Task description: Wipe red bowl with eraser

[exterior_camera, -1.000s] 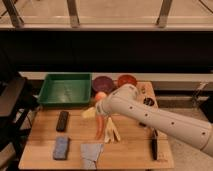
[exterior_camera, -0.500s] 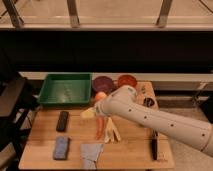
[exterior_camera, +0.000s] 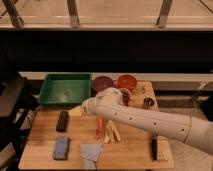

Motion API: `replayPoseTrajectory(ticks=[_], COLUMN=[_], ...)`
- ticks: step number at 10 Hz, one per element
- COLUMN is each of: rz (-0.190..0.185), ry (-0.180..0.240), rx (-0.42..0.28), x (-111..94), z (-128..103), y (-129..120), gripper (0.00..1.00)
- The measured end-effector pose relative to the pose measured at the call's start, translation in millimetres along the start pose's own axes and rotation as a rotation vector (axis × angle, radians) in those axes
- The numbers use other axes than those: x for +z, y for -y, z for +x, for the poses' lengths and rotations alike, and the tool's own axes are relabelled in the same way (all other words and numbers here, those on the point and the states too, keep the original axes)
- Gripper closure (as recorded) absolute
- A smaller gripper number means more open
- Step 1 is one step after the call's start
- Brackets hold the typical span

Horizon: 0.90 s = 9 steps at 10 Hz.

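The red bowl [exterior_camera: 127, 81] stands at the back of the wooden table [exterior_camera: 135, 152], right of the purple bowl [exterior_camera: 102, 83]. The eraser [exterior_camera: 62, 120], a flat black block, lies on the left part of the table, in front of the green tray. My white arm reaches in from the lower right. Its gripper [exterior_camera: 85, 108] is at the arm's left end, over the middle of the table. It is a short way right of the eraser and well in front and left of the red bowl. I see nothing held in it.
A green tray [exterior_camera: 52, 98] sits at the back left. A blue sponge [exterior_camera: 61, 148] and a grey cloth [exterior_camera: 91, 153] lie at the front. Orange and pale food pieces [exterior_camera: 106, 130] lie under the arm. Clear cups [exterior_camera: 148, 102] stand at the right, with a black-handled tool [exterior_camera: 154, 146] at the front right.
The arm's end has shifted a little to the left, closer to the eraser. The objects on the table have not moved.
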Motion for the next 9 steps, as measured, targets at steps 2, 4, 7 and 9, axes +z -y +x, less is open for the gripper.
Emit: replayPoseTrajectory(ticks=[2, 4, 7, 9], rz=[-0.024, -0.029, -0.047, -0.044], ry=[0.017, 0.023, 0.0, -0.051], rx=[-0.009, -0.002, 0.015, 0.032], x=[16.9, 30.7, 54.5, 73.7], z=[-6.7, -8.1, -5.4, -3.4], y=[-8.5, -11.0, -19.1, -30.5], gripper=[0.2, 0.2, 0.2, 0.2])
